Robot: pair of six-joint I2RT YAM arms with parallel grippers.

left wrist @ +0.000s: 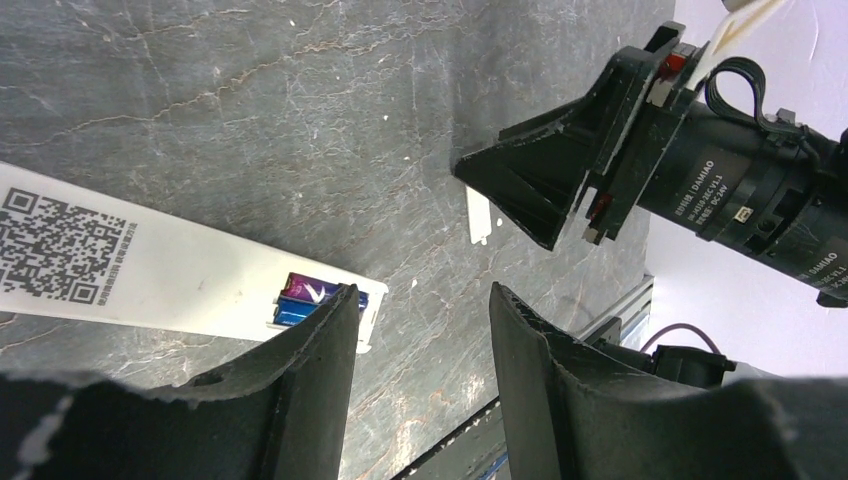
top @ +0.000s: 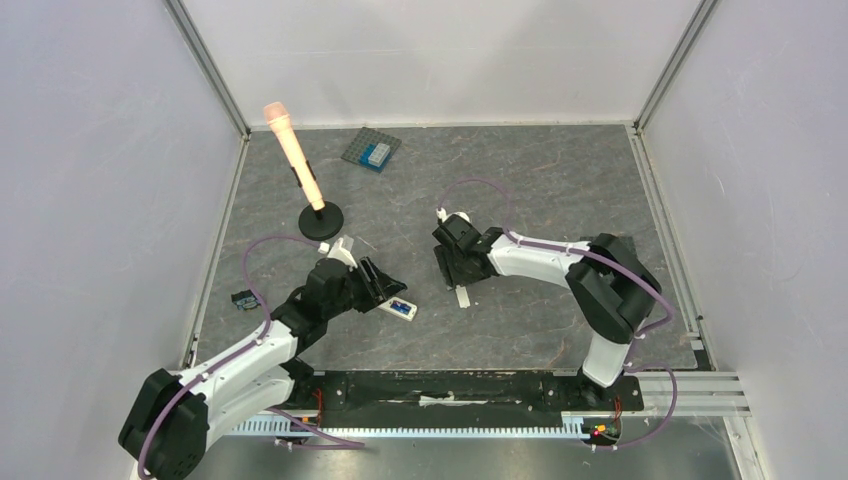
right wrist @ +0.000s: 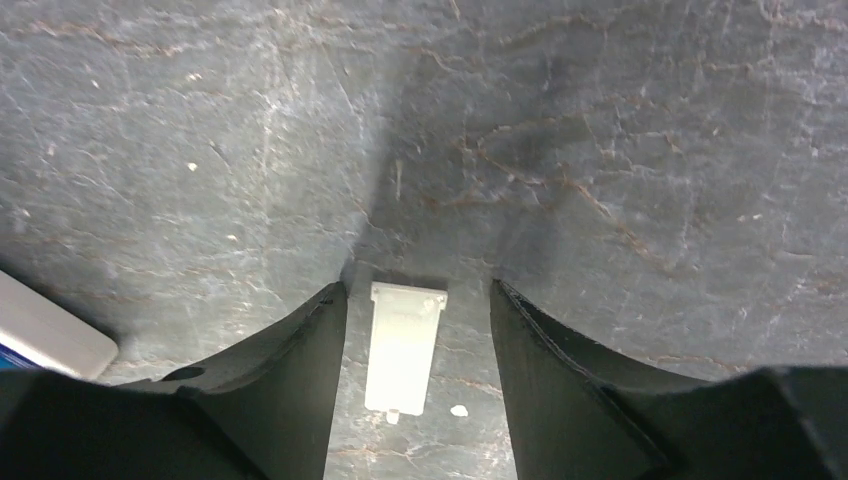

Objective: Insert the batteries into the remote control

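Note:
The white remote control (left wrist: 150, 275) lies back side up on the table, showing a QR code. A purple and a blue battery (left wrist: 300, 300) sit in its open compartment at the end. My left gripper (left wrist: 425, 305) is open and empty, with its left finger over that end. In the top view only the remote's end (top: 400, 308) shows past the left gripper (top: 390, 290). My right gripper (right wrist: 418, 300) is open just above a short flat white strip (right wrist: 403, 345), which lies on the table between its fingers. The top view shows the right gripper (top: 460, 276) over the strip (top: 463, 296).
An orange rod on a black round base (top: 322, 222) stands at the back left. A grey studded plate with a light-blue block (top: 372, 150) lies at the back. A small dark object (top: 243, 298) lies at the left edge. Walls enclose the table.

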